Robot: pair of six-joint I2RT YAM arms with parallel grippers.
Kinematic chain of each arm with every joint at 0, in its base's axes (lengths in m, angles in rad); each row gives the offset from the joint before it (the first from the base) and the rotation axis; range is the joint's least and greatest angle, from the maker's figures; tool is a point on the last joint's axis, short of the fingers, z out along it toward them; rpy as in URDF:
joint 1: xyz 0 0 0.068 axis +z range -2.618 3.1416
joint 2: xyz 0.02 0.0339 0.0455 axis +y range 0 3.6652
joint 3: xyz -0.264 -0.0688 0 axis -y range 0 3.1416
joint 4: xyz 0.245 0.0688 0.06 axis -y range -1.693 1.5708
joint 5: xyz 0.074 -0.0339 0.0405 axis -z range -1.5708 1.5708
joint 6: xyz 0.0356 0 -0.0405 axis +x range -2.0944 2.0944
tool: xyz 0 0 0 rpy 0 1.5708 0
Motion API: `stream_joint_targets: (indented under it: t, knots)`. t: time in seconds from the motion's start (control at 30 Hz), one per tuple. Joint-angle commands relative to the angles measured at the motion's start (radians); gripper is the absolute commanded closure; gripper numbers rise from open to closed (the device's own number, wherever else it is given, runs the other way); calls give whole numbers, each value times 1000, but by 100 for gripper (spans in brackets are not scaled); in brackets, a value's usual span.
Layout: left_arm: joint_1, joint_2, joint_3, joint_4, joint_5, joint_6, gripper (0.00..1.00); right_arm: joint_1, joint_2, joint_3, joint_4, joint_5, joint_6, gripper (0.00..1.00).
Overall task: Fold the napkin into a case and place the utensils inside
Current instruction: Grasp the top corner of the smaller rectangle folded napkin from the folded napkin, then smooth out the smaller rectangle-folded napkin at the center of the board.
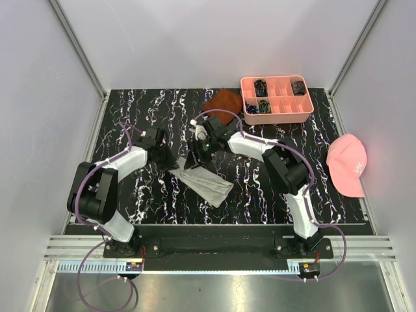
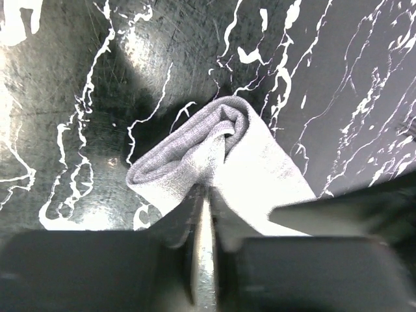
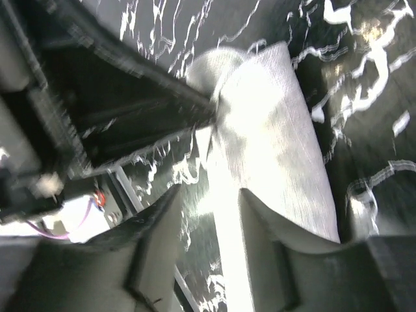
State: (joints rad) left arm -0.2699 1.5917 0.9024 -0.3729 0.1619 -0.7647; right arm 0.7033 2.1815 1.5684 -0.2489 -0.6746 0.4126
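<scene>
The napkin (image 1: 207,184) lies as a narrow, light grey folded strip, the case, slanting across the dark marbled table. My left gripper (image 1: 173,160) is at its upper-left end. In the left wrist view the napkin's (image 2: 214,146) gathered fold meets the left gripper (image 2: 209,188), whose jaws stand a thin slit apart, and I cannot tell whether they still pinch it. My right gripper (image 1: 194,160) hangs just beside it, open. In the right wrist view the right gripper (image 3: 209,192) has one finger (image 3: 260,221) over the napkin (image 3: 273,136). No utensils show in any view.
A rust-brown cloth (image 1: 221,101) lies at the back of the table beside a pink compartment tray (image 1: 251,119) holding small dark items. A pink cap (image 1: 348,164) sits at the right edge. Grey walls enclose the table on three sides.
</scene>
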Motion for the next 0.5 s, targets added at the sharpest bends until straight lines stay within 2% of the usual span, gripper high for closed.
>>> stream_joint_targets:
  t: [0.0, 0.07, 0.1, 0.23, 0.3, 0.33, 0.47]
  knots:
    - [-3, -54, 62, -27, -15, 64, 70, 4, -135, -28, -168, 107, -156, 43]
    - [-3, -78, 69, -44, -13, 76, 62, 12, -164, -59, -200, 173, -208, 38]
    - [-3, -111, 66, -60, -16, 76, 56, 18, -186, -65, -235, 199, -227, 33]
    - [-3, -208, -5, -67, -10, 39, 51, 45, -219, -80, -326, 323, -323, 30]
    - [-8, -249, -72, -51, 16, 18, 58, 62, -245, -91, -349, 378, -348, 29]
    - [-9, -260, -97, -40, 21, -1, 66, 82, -253, -105, -354, 392, -371, 28]
    - [-38, -265, -197, 35, 68, -44, 75, 130, -269, -116, -391, 510, -409, 27]
